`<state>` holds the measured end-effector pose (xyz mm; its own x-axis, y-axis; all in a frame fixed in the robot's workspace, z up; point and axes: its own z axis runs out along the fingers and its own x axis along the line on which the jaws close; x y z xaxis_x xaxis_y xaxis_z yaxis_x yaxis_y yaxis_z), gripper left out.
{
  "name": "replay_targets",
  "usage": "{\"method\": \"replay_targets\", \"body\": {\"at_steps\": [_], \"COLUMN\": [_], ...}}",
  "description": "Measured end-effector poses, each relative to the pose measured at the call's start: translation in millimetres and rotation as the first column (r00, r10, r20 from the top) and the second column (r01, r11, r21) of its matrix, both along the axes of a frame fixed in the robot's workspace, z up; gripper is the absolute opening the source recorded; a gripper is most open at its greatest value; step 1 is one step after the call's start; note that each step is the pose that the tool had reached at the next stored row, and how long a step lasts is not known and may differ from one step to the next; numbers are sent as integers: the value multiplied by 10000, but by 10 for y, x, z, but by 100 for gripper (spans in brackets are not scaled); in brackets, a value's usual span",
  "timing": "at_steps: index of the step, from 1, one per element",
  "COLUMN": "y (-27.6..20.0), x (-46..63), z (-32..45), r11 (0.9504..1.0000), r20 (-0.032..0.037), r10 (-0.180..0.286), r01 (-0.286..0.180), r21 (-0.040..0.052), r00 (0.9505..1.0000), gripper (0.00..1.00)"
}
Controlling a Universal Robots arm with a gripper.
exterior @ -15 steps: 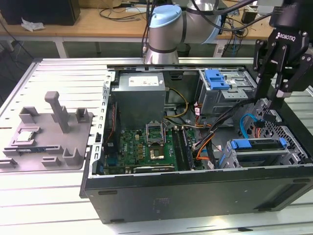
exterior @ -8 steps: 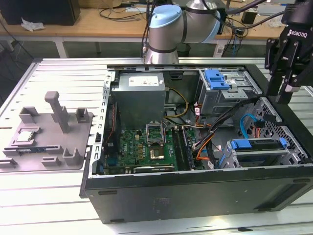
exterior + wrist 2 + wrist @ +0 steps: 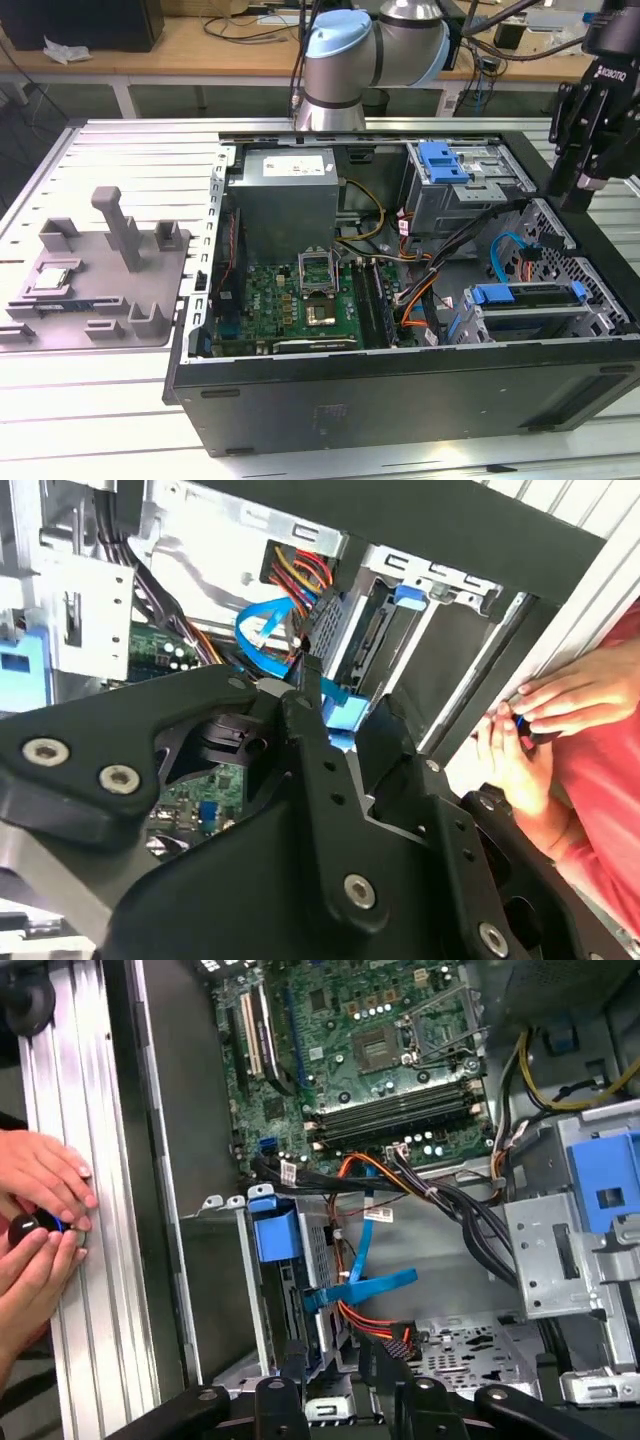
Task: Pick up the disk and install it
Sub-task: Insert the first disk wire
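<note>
A slatted aluminium table (image 3: 120,160) is spread across the exterior view; a black computer case (image 3: 400,400) is laid open on its side upon it; the silver-and-blue robot arm (image 3: 345,50) is seen behind the case at the upper middle; a grey metal power supply box (image 3: 285,215) is fixed inside the case.

The disk (image 3: 530,300), a flat silver drive in a blue plastic bracket, is judged to be seated in the drive cage at the case's corner, toward the exterior view's lower right; its label is hidden.

The black gripper (image 3: 578,195) is hung above the case's edge at the exterior view's upper right; its fingers (image 3: 295,1365) are spread, with nothing between them.

For this step, the fingers are best kept square to the bracket and clear of the blue flat cable (image 3: 365,1285); a person's hands (image 3: 40,1220), rested on the table just beside the case, should be minded.

A white sticker (image 3: 295,165) is carried on the power supply box; its print cannot be made out.
</note>
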<state>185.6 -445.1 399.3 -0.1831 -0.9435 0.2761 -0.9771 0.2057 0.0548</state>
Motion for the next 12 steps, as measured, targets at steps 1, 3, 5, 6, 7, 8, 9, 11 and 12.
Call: {"method": "replay_targets", "body": {"at_steps": [1,3,5,6,7,8,9,11,12], "y": [15,46,114,170,217,239,245,247,246], "x": [30,64,111,131,147,166,186,241,245], "z": [-14,-46,-95,-125,-154,-172,-186,-233,-267], "r11": [10000,9999,9998,9998,9998,9998,9997,9993,9985], "r20": [1,0,1,1,1,2,1,2,2], "r10": [-83,-136,-184,-196,-200,-205,-216,-370,-544], "r01": [83,136,184,196,200,205,216,370,544], "r21": [-4,-22,-49,-61,-72,-86,-93,-103,-108], "r00": [10000,9999,9998,9998,9998,9998,9998,9993,9985], "gripper": [42,42,42,42,42,42,42,42,42]}}
